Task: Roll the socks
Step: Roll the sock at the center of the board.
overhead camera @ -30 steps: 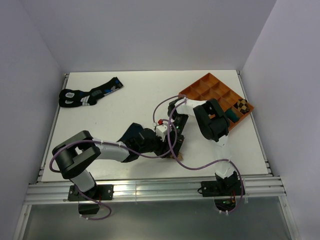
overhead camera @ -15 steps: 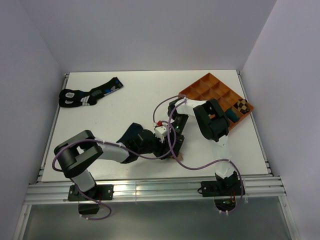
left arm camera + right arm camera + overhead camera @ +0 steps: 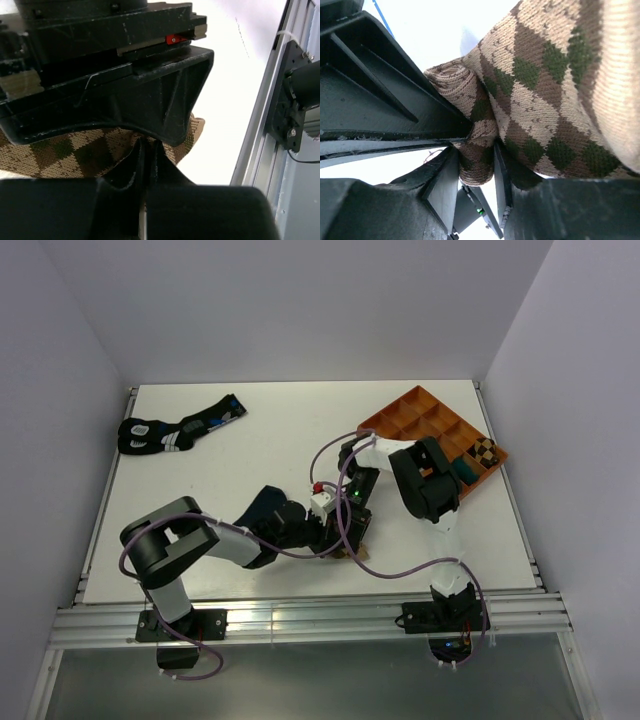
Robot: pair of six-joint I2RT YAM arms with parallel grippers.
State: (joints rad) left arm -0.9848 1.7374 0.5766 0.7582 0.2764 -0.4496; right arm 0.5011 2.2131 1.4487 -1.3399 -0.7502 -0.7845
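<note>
Near the surface's point(image 3: 250, 455) front edge, my left hand point(image 3: 146, 150) is pressed together at the tan argyle sock's point(image 3: 545, 100) rim, while my right hand point(image 3: 476, 155) clamps a fold. The navy sock point(image 3: 258, 508) lies under my left arm. Beyond: orange tray point(image 3: 420, 415) right, black socks point(image 3: 180, 428) far left.

We see a tan argyle knitted-cloth sock point(image 3: 545, 95), coarse-stitched and matt, its brown and green diamonds woolly. Against the sock, the fingers point(image 3: 442, 187) of the right gripper point(image 3: 476, 160) look like matt black moulded plastic, faintly scuffed. Beyond the sock, we note a smooth white matt table point(image 3: 280, 440).
</note>
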